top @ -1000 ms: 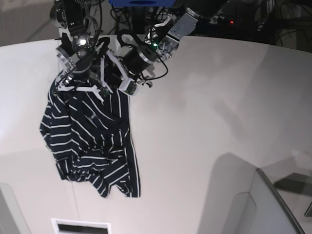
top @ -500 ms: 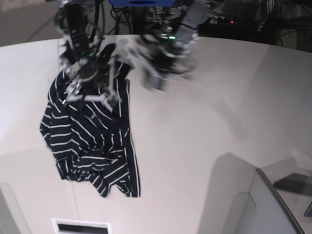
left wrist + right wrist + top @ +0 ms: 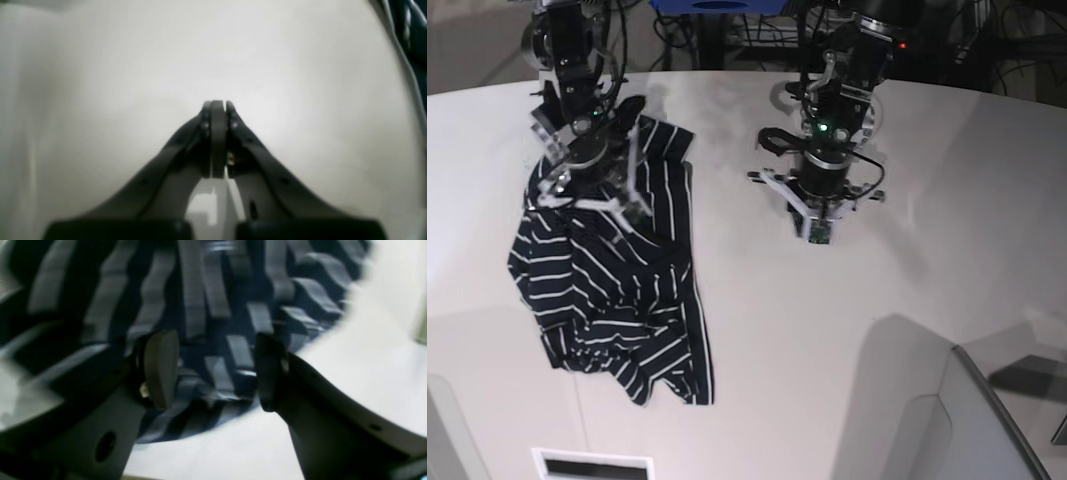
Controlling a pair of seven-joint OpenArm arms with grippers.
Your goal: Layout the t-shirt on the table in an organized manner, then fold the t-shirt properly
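T-shirt: dark navy, thin white stripes, lay crumpled and bunched on off-white table, left side.

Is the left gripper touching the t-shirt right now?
Apart. Base view shows the left gripper over bare table, well clear of the t-shirt.

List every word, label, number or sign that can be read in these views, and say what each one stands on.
None can be read.
The t-shirt shows only white stripes; no neck label or print is legible.
The table bears no marking.
The left gripper and right gripper show no lettering.
The small green board at the left arm's tip is too small to read.
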